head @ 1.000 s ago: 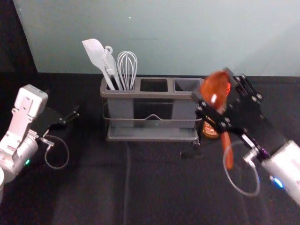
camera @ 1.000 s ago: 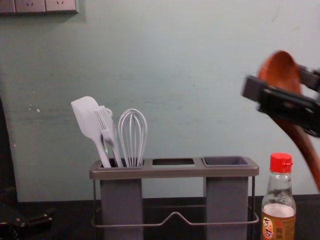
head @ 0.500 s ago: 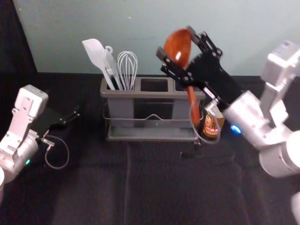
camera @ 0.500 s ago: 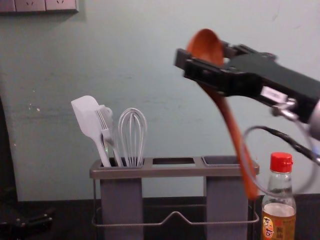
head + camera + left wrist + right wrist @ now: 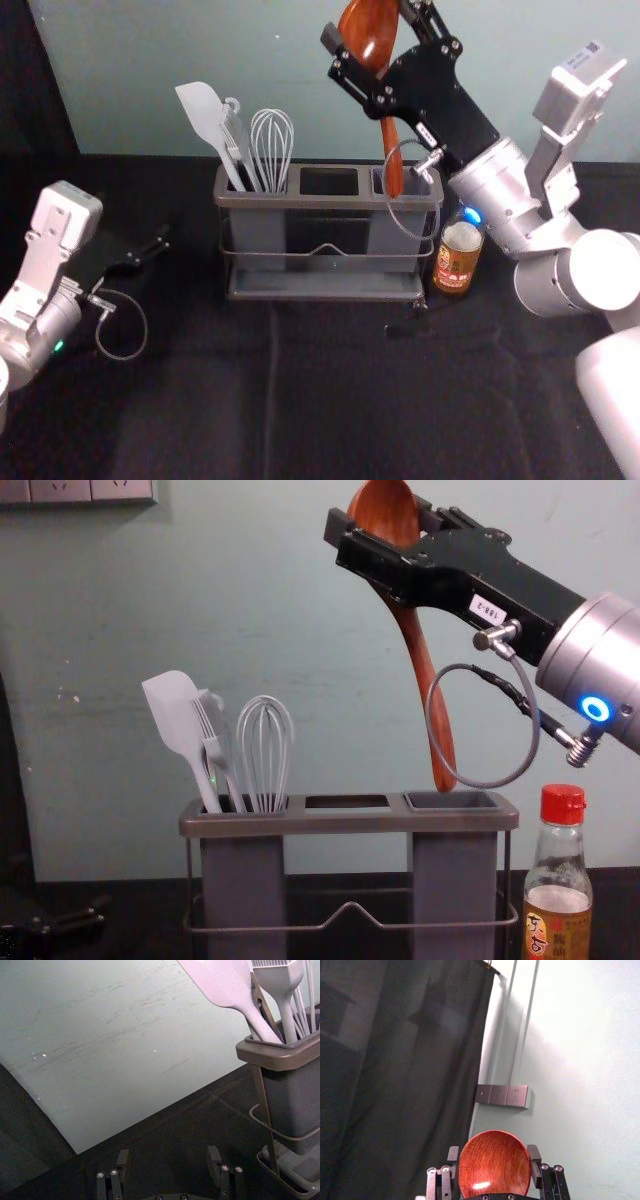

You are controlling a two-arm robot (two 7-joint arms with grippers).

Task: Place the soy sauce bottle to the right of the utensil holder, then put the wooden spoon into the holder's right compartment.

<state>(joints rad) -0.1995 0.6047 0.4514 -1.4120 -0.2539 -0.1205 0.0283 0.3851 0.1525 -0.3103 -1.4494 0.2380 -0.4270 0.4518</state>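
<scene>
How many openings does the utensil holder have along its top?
3. The left opening holds the spatula and whisk, the middle opening is at the centre, and the right opening lies just below the wooden spoon.

On a table [image 5: 200,400] before a wall [image 5: 300,60] stands a utensil holder [image 5: 320,203], with a spatula [image 5: 172,710], a brush [image 5: 210,742] and a whisk [image 5: 266,798], left to right, in its left compartment [image 5: 243,880]. A middle opening [image 5: 328,182] separates this from the right compartment [image 5: 455,870], which has the wooden spoon [image 5: 425,680] above it. Just beside the holder, on its right, stands the soy sauce bottle [image 5: 557,880].
</scene>
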